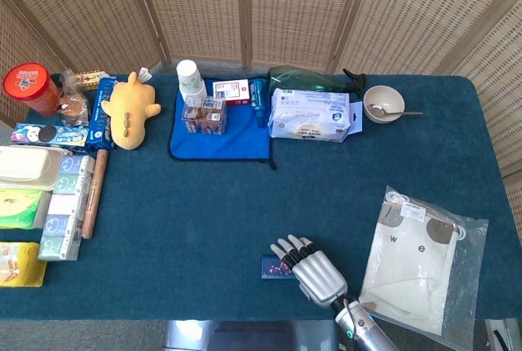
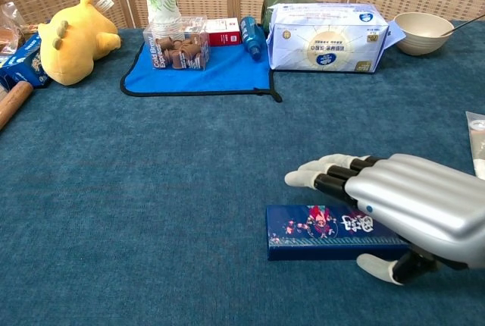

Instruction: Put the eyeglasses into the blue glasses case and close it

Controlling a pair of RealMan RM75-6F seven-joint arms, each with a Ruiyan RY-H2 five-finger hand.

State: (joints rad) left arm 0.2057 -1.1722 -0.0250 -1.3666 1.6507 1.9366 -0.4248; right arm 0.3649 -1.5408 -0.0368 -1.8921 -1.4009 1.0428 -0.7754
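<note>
The right hand [image 2: 402,212], fingers spread and empty, is positioned over the blue glasses case [image 2: 326,233], whose long axis runs left-right.

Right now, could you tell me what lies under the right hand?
The blue case lies on the table, closed, with the right hand over its right end. That end is covered.

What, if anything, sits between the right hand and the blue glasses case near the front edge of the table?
Nothing visible. The right hand is already over the right end of the blue glasses case, fingers stretched above its lid and the thumb down in front of it. The case lies closed on bare cloth; the nearest item, the plastic bag, lies off to the right.
</note>
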